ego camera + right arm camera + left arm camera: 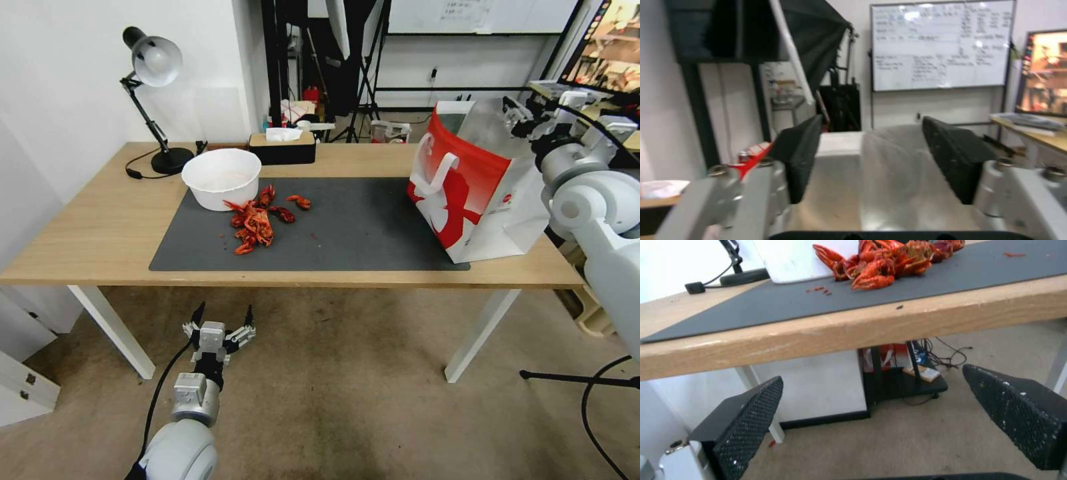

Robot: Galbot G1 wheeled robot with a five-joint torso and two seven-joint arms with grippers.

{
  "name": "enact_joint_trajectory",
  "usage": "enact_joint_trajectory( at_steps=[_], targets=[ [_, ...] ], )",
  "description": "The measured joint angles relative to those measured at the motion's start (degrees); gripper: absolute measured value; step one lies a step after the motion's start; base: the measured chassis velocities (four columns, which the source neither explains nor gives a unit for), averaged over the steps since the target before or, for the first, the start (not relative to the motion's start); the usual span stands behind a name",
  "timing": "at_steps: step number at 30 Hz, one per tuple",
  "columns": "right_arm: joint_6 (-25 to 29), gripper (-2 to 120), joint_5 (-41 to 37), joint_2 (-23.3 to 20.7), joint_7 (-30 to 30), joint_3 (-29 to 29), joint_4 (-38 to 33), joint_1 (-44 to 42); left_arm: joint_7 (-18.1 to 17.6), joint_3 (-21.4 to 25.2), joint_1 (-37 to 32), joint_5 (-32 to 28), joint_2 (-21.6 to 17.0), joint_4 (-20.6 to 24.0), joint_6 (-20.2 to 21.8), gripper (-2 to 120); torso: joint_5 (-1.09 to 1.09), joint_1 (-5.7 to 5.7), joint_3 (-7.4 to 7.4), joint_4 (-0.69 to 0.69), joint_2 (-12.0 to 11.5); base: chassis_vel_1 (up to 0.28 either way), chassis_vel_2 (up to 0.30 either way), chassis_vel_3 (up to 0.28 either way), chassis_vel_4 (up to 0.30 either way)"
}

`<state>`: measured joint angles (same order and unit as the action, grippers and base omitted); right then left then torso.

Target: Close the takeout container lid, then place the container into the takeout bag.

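Note:
The takeout bag (467,193), red and white with a white handle, stands tilted at the right end of the table with its translucent liner (889,173) open upward. My right gripper (517,115) hovers at the bag's mouth, open, with the liner beneath its fingers (951,156) and nothing held between them. My left gripper (224,312) hangs open below the table's front edge (853,330), over the carpet, holding nothing. The takeout container and its lid are out of view.
A round white bowl (221,177) and a pile of red crayfish (257,220) sit on the left of the dark mat (360,227). A desk lamp (153,67) and a tissue box (283,147) stand at the table's back.

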<state>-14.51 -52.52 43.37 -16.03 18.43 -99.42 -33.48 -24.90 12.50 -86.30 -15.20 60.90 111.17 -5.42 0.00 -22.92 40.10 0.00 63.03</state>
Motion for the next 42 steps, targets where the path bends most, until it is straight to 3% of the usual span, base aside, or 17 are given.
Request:
enact_joint_trajectory(
  at_steps=[3, 4, 7, 8, 11, 15, 21, 28, 35, 42],
  targets=[
    [2.79, 79, 0.16, -0.59, 1.76, -0.03, -3.75, -1.72, 0.23, 0.01, 0.13, 0.17, 0.11, 0.0, -0.09, 100, -0.01, 0.0, 0.0, 0.0, 0.0, 0.0, 0.0, 0.0, 0.0],
    [2.79, 79, 0.16, -0.59, 1.76, -0.03, -3.75, -1.72, 0.23, 0.01, 0.13, 0.17, 0.11, 0.0, -0.09, 100, -0.01, 0.0, 0.0, 0.0, 0.0, 0.0, 0.0, 0.0, 0.0],
    [7.89, 94, 1.29, -1.17, 3.36, 0.24, -9.49, -5.75, 1.22, 0.38, 0.18, -0.16, 0.57, -0.08, -1.77, 100, -0.01, 0.0, 0.0, 0.01, 0.0, 0.0, 0.0, 0.0, 0.0],
    [7.89, 94, 1.29, -1.17, 3.36, 0.24, -9.49, -5.75, 1.22, 0.38, 0.18, -0.16, 0.57, -0.08, -1.77, 100, -0.01, 0.0, 0.0, 0.01, 0.0, 0.0, 0.0, 0.0, 0.0],
    [13.18, 105, 4.05, -1.08, 4.68, 1.82, -14.34, -12.56, 1.56, 0.8, 0.24, -0.64, 1.19, -0.16, -2.91, 100, 0.0, 0.0, 0.0, 0.01, 0.0, 0.0, 0.0, 0.0, 0.0],
    [14.75, 112, 8.99, 0.36, 4.73, 4.23, -19.51, -21.31, 1.88, 1.54, 0.27, -0.21, 1.84, -0.37, -3.82, 100, 0.01, 0.0, 0.0, -0.03, 0.0, 0.0, 0.0, 0.0, 0.0],
    [15.28, 114, 15.6, 4.42, 4.19, 8.51, -24.3, -32.21, 2.22, 2.21, -0.17, 0.04, 2.38, -0.33, -4.54, 100, -0.02, 0.01, -0.01, 0.02, 0.0, 0.0, 0.0, 0.0, 0.0],
    [20.96, 111, 27.45, 16.05, 5.4, 13.28, -25.91, -51.36, 2.43, 2.56, -0.89, 0.31, 2.92, -0.27, -5.74, 100, 0.0, 0.01, -0.01, 0.0, 0.0, 0.0, 0.0, 0.0, 0.0],
    [27.23, 101, 33.29, 23.86, 7.66, 13.62, -23.9, -60.0, 3.11, 2.59, -1.31, 0.21, 3.39, -0.29, -6.98, 100, -0.01, 0.01, 0.0, -0.01, 0.0, 0.0, 0.0, 0.0, 0.0],
    [30.71, 100, 36.28, 28.73, 8.97, 12.08, -20.94, -63.18, 4.92, 2.78, -2.92, -0.86, 3.9, 0.12, -7.46, 100, 0.0, 0.01, -0.01, 0.01, 0.0, 0.0, 0.0, 0.0, 0.0]
  ],
)
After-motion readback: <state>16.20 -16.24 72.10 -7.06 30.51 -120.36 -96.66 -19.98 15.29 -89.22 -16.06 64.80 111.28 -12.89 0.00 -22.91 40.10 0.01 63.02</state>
